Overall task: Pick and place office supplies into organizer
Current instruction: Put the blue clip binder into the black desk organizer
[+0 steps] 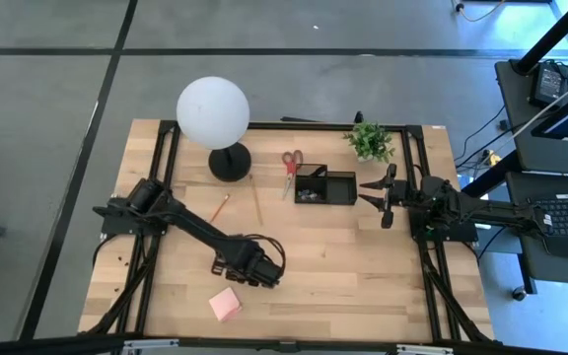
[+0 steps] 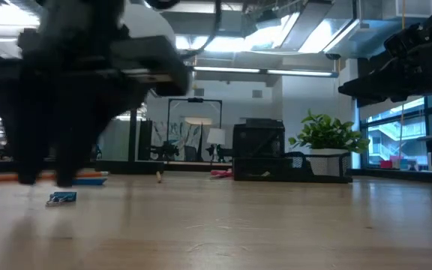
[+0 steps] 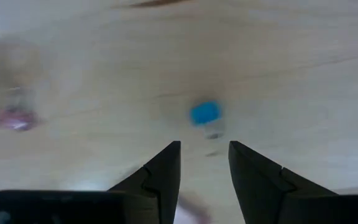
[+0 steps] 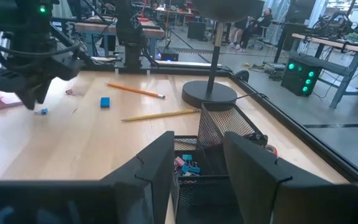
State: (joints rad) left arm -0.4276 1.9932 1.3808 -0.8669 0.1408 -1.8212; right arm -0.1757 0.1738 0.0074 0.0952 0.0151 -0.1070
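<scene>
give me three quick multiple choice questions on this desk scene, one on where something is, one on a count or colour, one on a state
1. Where do the red-handled scissors lie?
A. inside the organizer
B. on the table beside the organizer, toward the lamp base
C. next to the pink sticky-note pad

2. How many wooden pencils lie on the table?
A. two
B. four
C. none

3. What state is the left gripper in?
A. shut on a pencil
B. shut on the scissors
C. open and holding nothing

Answers:
1. B: the high view shows them between the lamp base and the organizer.
2. A: one pencil and a second pencil show in the right wrist view.
3. C: the left gripper shows a bare gap between its fingers, with the small blue binder clip lying on the table ahead of it.
</scene>
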